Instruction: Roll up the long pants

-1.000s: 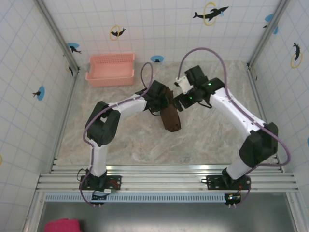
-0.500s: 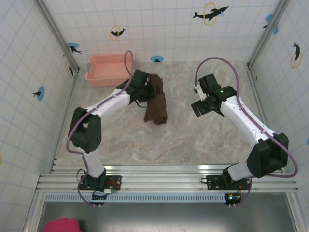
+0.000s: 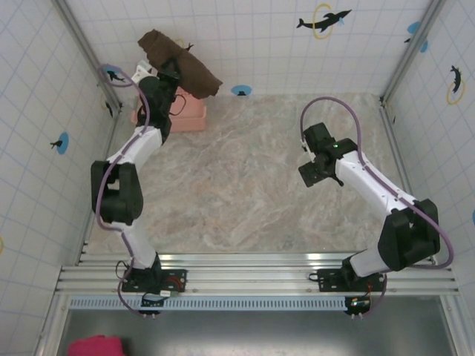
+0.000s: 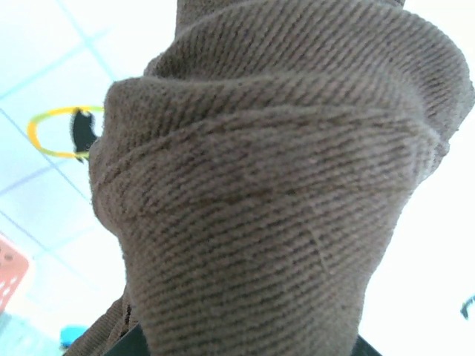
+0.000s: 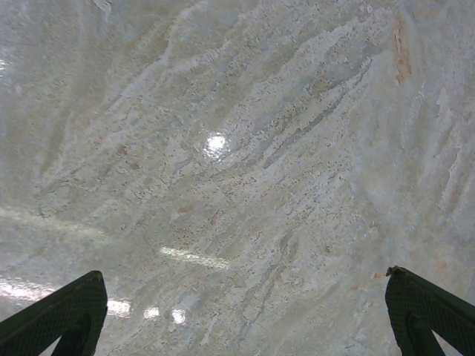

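Observation:
The long pants (image 3: 182,63) are a dark brown rolled bundle held up in the air at the far left, over the pink basket (image 3: 190,116). My left gripper (image 3: 168,77) is shut on the bundle from below. In the left wrist view the ribbed brown fabric of the pants (image 4: 274,208) covers my fingers, leaving just dark corners at the bottom edge. My right gripper (image 3: 312,173) hangs over the bare table at the right. Its jaws (image 5: 245,319) stand wide open with nothing between the fingertips (image 5: 63,311).
The basket sits at the table's back left corner, partly hidden behind the left arm, and its edge (image 4: 7,274) shows in the left wrist view. Tiled walls enclose the marble tabletop (image 3: 237,185). A bright pink cloth lump (image 3: 95,346) lies below the front rail.
My left arm has carried the pants bundle from the table's middle to the back left and lifted it above the basket. The right arm has drawn back slightly to the right.

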